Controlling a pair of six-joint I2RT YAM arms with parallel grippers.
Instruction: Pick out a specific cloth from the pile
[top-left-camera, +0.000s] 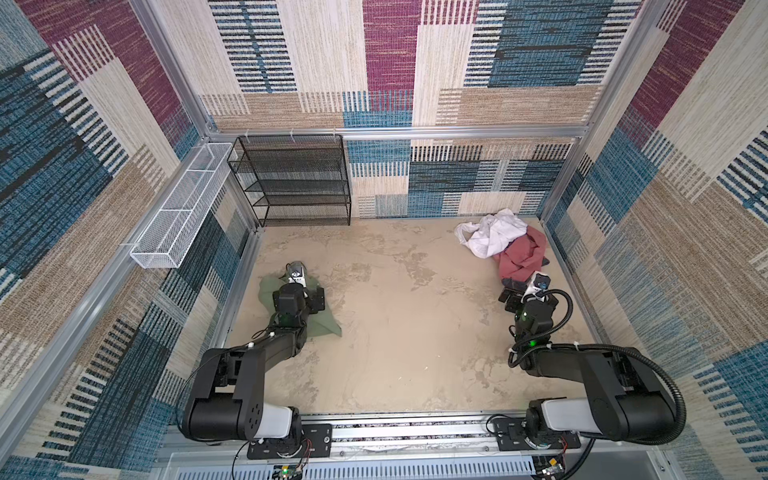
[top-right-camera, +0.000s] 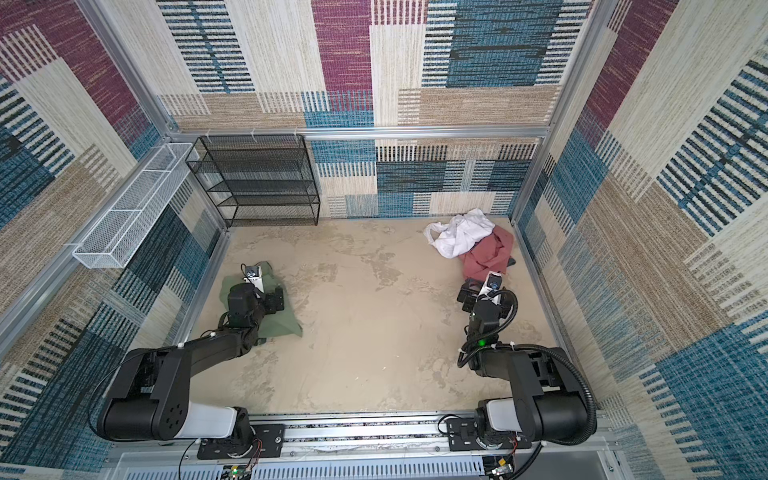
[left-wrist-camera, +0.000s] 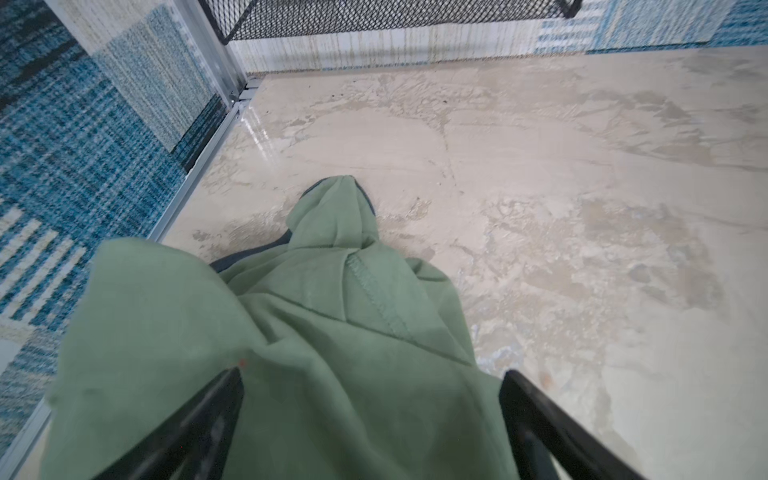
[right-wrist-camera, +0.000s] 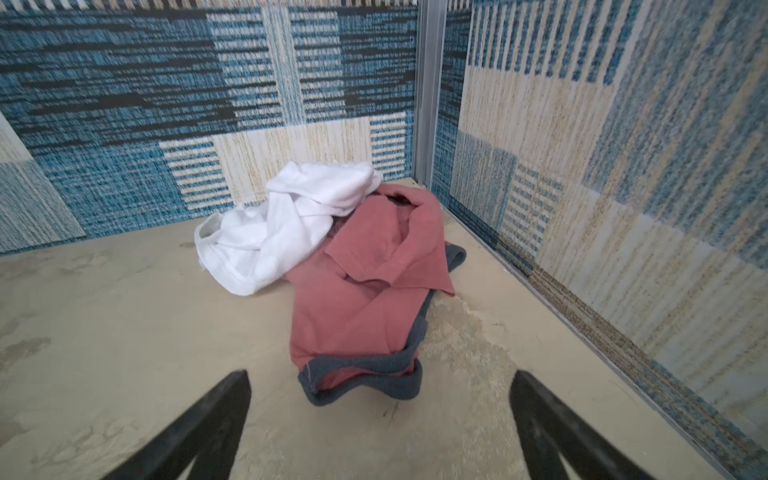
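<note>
I see the green cloth (left-wrist-camera: 332, 332) lying crumpled on the tabletop (top-left-camera: 395, 324) near the left wall, well apart from the pile (right-wrist-camera: 332, 257) of white and red garments in the far right corner. My left tool (left-wrist-camera: 370, 415) stands with jaws apart over the cloth, clamping nothing. My right tool (right-wrist-camera: 380, 419) is likewise spread wide, just short of the pile.

Bare floor (top-left-camera: 395, 316) lies open between the cloth (top-left-camera: 328, 324) and the pile (top-left-camera: 505, 245)
</note>
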